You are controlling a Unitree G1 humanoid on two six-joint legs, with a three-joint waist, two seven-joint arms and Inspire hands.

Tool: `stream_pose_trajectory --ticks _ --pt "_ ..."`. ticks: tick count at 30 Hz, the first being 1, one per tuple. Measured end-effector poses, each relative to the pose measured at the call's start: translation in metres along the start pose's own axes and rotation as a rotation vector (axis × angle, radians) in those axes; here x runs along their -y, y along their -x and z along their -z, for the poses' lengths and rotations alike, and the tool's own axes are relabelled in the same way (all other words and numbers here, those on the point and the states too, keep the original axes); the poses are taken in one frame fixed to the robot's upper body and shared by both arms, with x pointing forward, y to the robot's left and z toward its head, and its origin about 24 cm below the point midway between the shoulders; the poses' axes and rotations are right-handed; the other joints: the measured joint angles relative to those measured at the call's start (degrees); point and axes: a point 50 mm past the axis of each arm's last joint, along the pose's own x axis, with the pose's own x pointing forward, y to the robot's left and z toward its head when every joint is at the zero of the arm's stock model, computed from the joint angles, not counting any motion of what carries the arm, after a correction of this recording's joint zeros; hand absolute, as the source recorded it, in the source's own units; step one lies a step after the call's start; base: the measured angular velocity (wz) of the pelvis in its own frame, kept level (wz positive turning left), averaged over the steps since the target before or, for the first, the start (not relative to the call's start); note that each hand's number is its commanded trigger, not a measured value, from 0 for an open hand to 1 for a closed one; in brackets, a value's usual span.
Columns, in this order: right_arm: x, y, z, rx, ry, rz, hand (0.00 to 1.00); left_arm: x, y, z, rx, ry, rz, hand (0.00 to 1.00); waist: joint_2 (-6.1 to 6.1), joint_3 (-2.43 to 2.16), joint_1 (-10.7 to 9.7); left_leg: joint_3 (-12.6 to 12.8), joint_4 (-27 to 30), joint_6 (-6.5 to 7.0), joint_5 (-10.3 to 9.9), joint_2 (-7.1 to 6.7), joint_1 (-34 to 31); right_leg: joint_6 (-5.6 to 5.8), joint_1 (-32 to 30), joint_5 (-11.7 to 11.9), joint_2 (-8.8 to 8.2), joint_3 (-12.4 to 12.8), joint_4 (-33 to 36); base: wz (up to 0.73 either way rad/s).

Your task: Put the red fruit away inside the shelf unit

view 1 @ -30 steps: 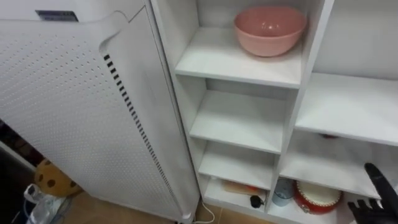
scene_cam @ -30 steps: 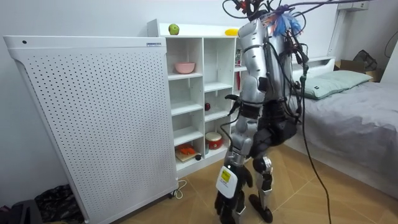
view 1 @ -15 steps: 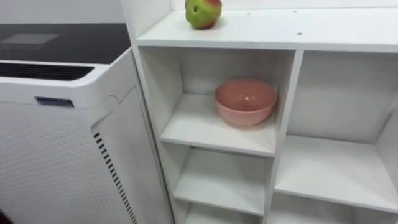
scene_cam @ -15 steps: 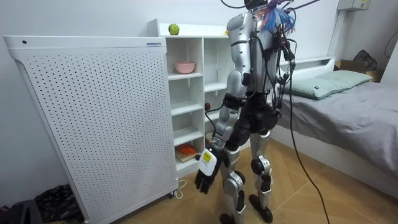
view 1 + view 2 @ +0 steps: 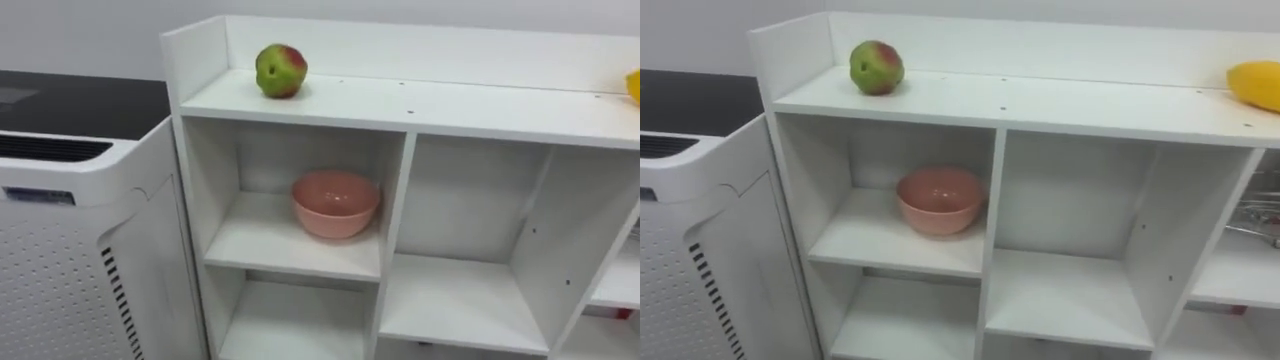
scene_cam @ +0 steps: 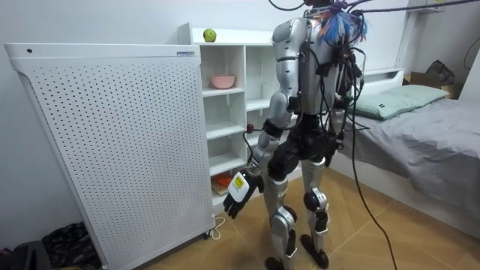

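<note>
A green-red apple [image 5: 281,70] [image 6: 209,35] lies on the top board of the white closet [image 5: 450,106], near its left end. A yellow fruit [image 5: 1255,84] rests further right on the same board. One compartment below the apple holds a pink bowl [image 5: 335,203]. In the room view I stand upright facing the closet [image 6: 241,75]. My left hand [image 6: 238,191] hangs low beside my thigh with relaxed fingers and holds nothing.
A tall white perforated unit [image 6: 112,150] [image 5: 60,200] stands tight against the closet's left side. A bed [image 6: 420,127] lies behind me at the room view's right. The compartments beside and under the bowl are bare; a dark bag [image 6: 67,244] lies on the floor.
I have straightened up from a bend, and my eye views have swung from the low shelves up to the closet's top. My left hand has swung towards the room view's left.
</note>
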Motion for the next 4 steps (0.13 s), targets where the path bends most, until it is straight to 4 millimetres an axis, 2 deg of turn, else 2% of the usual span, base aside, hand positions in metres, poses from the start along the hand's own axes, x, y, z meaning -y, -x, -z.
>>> stream_pose_trajectory --ticks 4 --pt "0.0011 0.0007 0.0088 -0.029 0.115 0.004 0.00 0.0026 -0.0004 -0.0017 -0.008 -0.002 0.018 0.00 -0.07 -0.05 -0.4 0.0 0.0 0.00 0.0 0.01 0.2 -0.01 0.1 0.0 0.03 0.1 0.0 0.00"
